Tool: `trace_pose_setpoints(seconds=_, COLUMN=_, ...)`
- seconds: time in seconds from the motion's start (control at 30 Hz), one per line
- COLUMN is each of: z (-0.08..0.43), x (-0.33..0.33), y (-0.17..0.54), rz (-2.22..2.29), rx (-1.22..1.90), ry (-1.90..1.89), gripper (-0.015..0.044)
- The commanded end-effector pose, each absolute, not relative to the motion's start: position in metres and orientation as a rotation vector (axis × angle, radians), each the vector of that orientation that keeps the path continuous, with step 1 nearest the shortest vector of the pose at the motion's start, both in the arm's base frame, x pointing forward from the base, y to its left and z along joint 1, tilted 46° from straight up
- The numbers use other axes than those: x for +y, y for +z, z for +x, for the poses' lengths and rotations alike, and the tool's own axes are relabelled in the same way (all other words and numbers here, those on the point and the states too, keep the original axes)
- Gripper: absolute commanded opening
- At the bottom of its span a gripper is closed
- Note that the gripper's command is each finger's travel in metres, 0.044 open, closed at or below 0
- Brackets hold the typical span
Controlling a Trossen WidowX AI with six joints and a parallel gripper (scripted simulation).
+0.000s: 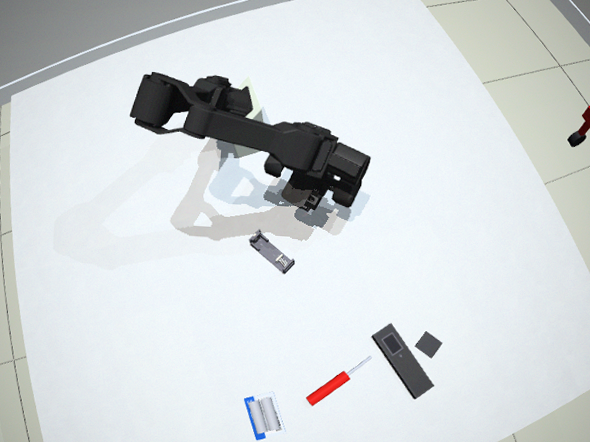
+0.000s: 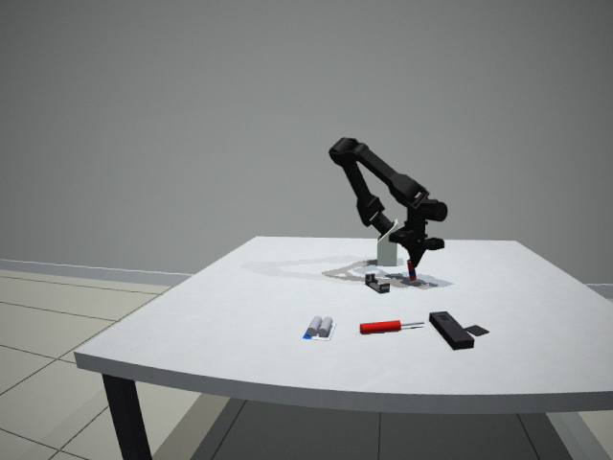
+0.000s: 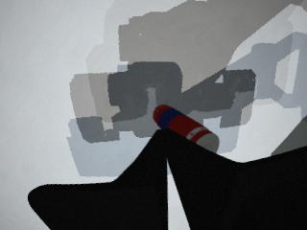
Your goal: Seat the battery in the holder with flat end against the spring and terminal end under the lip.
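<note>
The battery [image 2: 411, 271] [image 3: 184, 126], red with a blue band and a pale grey end, stands on end on the table and leans slightly. In the wrist view its pale end is nearest the camera. It is hidden in the top view. My gripper [image 2: 415, 265] [image 3: 163, 135] is shut with nothing between its fingers; the fingertips are right beside the battery and appear to touch its side. The dark holder [image 1: 270, 250] [image 2: 375, 285] lies on the table, apart from the gripper and empty. Its pale spring [image 1: 283, 260] is at the lower right end in the top view.
A red screwdriver [image 1: 328, 388] [image 2: 380, 327], a dark oblong device [image 1: 404, 362] [image 2: 450, 330], a small dark square plate [image 1: 428, 343] [image 2: 476, 330] and a pack with two grey cylinders [image 1: 264, 415] [image 2: 320, 327] lie farther from the arm. A pale green block [image 2: 387, 252] stands by the arm's base.
</note>
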State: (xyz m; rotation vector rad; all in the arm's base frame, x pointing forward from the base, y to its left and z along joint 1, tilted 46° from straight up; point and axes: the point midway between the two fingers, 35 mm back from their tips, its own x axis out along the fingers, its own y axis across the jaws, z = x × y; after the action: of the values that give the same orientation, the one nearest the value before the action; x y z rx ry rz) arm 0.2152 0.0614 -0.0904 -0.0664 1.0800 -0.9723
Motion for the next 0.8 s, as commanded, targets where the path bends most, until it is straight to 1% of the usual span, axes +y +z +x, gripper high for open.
trace_pose_setpoints(seconds=0.0, z=0.209, x=0.055, y=-0.088, rz=-0.080, rx=1.083, ry=-0.975, gripper=0.0000)
trace_pose_setpoints(seconds=0.53, z=0.197, x=0.043, y=-0.080, rz=-0.081, rx=1.083, ry=-0.976, gripper=0.0000)
trace_pose_setpoints(seconds=0.77, z=0.194, x=0.080, y=-0.048, rz=-0.075, rx=1.088, ry=-0.972, gripper=0.0000)
